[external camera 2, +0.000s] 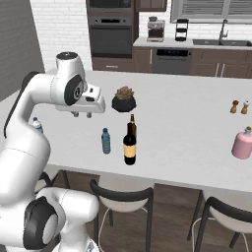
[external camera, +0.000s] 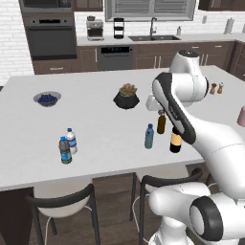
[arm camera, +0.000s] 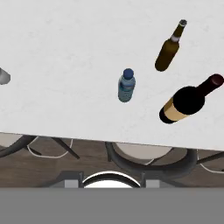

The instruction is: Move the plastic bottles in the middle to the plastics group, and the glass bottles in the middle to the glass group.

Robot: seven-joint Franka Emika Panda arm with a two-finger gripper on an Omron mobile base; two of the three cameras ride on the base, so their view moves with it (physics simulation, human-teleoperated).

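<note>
The light-blue plastic bottle (external camera: 149, 136) (external camera 2: 106, 141) (arm camera: 126, 85) stands near the island's front edge. Just to its right are the plain amber glass bottle (external camera: 161, 123) (external camera 2: 132, 123) (arm camera: 168, 52) and the labelled dark one (external camera: 175, 141) (external camera 2: 130, 145) (arm camera: 186, 103). The plastics group, a clear bottle (external camera: 72, 140) and a dark bottle (external camera: 65, 150), stands at the left. At the right stands the pink glass vessel (external camera: 242, 116) (external camera 2: 242, 142). My gripper (external camera 2: 82, 115) hovers high over the front edge, pointing down, to the left of the blue bottle. It is open and holds nothing.
A succulent in a black pot (external camera: 126, 97) (external camera 2: 123, 101) sits behind the bottles. A bowl of blueberries (external camera: 47, 98) is far left, and salt and pepper shakers (external camera: 216, 88) (external camera 2: 239, 107) are far right. Dark-framed chairs (external camera: 62, 201) (external camera 2: 123, 194) stand under the counter's front edge.
</note>
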